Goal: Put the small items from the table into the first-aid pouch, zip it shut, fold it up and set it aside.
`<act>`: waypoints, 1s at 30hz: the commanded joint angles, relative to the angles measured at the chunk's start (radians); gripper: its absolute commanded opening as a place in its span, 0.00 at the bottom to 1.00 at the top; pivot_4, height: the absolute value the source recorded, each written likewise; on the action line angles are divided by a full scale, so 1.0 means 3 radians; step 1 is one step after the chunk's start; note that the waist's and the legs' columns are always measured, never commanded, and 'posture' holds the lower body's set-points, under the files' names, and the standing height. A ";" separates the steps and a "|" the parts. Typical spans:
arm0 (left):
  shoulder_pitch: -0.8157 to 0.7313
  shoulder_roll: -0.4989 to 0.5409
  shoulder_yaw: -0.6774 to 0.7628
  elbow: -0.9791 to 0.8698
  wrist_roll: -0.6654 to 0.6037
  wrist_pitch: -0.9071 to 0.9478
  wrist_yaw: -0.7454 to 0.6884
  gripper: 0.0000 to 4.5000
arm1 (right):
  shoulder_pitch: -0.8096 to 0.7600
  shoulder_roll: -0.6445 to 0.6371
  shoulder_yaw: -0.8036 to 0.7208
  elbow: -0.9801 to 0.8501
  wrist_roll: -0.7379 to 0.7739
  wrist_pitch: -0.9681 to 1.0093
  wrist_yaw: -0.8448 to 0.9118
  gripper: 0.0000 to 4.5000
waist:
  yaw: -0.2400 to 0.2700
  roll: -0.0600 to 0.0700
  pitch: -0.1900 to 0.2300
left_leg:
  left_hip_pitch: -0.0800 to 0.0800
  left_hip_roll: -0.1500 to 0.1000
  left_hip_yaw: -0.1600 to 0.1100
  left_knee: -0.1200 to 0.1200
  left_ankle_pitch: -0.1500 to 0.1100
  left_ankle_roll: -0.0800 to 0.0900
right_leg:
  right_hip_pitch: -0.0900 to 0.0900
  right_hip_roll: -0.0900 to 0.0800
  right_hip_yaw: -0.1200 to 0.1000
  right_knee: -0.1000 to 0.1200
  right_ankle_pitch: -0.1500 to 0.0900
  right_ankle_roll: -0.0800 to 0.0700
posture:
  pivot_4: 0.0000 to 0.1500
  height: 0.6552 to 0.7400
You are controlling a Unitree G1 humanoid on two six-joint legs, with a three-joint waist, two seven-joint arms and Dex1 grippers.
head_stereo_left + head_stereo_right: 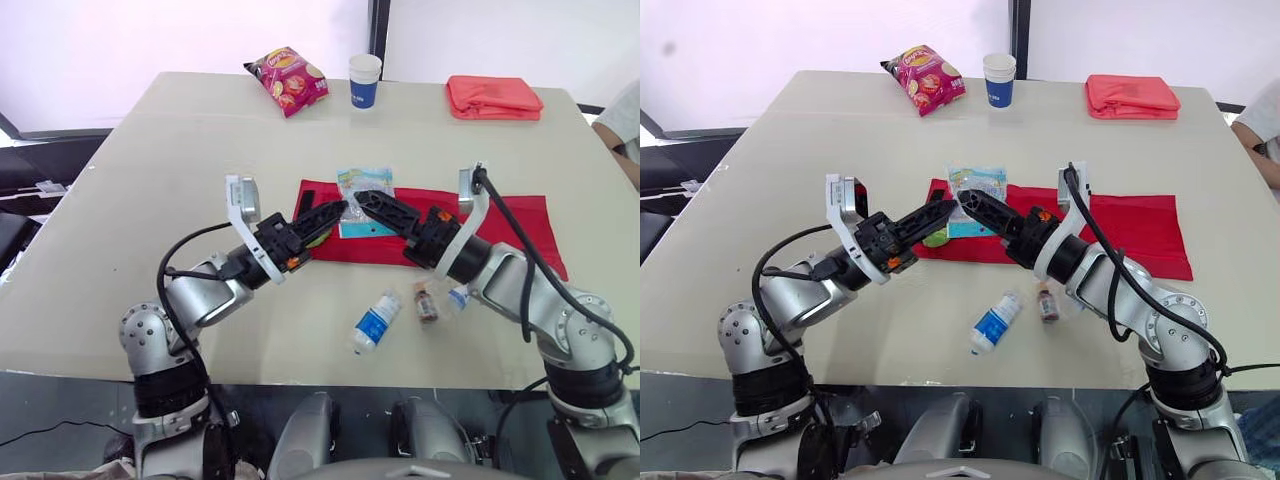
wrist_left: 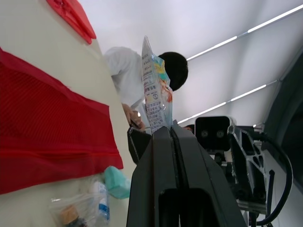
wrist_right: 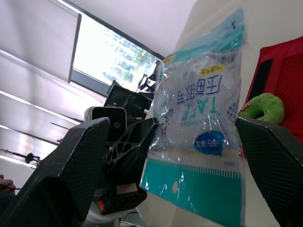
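Note:
The red first-aid pouch (image 1: 500, 225) lies flat and spread out on the table. Above its left end hangs a clear packet with teal print (image 1: 366, 185). My left gripper (image 1: 338, 209) is shut on the packet's edge, and the left wrist view shows the packet (image 2: 154, 90) rising from the closed tips. My right gripper (image 1: 362, 198) meets it from the other side, open, its fingers spread wide on either side of the packet (image 3: 203, 118). A green item (image 1: 322, 235) rests on the pouch under the left gripper. A small white bottle (image 1: 375, 322) and a bagged brown vial (image 1: 426, 300) lie nearer the front edge.
At the table's far side lie a chips bag (image 1: 288, 78), a paper cup (image 1: 365, 80) and a folded red cloth (image 1: 493, 97). A person (image 1: 625, 120) sits at the right edge. A light blue item (image 1: 458, 296) lies under my right forearm.

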 commanded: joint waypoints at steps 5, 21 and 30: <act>0.0091 0.0249 -0.0200 -0.0155 -0.0115 -0.0309 -0.0218 0.00 | 0.0016 -0.0017 -0.0113 -0.0138 0.0065 -0.0067 -0.0065 0.28 | 0.0001 0.0000 0.0000 | 0.0000 0.0000 0.0000 -0.0001 0.0000 0.0000 | -0.0001 0.0002 0.0002 -0.0001 0.0000 0.0000 | 1.00 0.99; 0.0235 0.1304 -0.0311 -0.0218 0.0885 -0.0072 -0.1516 0.29 | 0.0211 -0.0448 -0.0176 -0.0194 0.0359 0.0053 -0.0197 0.02 | -0.0004 0.0003 0.0002 | 0.0001 0.0000 0.0007 -0.0010 0.0000 0.0001 | -0.0007 0.0007 0.0001 -0.0001 -0.0001 -0.0001 | 1.00 0.99; -0.1283 0.2161 -0.1544 0.1458 0.3543 -0.0878 -0.4318 1.00 | 0.0964 -0.1217 -0.0647 -0.0479 0.0405 0.0290 0.0290 0.02 | 0.0031 0.0003 0.0004 | -0.0005 -0.0002 0.0020 -0.0027 -0.0001 0.0004 | -0.0020 0.0010 0.0005 -0.0006 -0.0001 -0.0001 | 1.00 0.99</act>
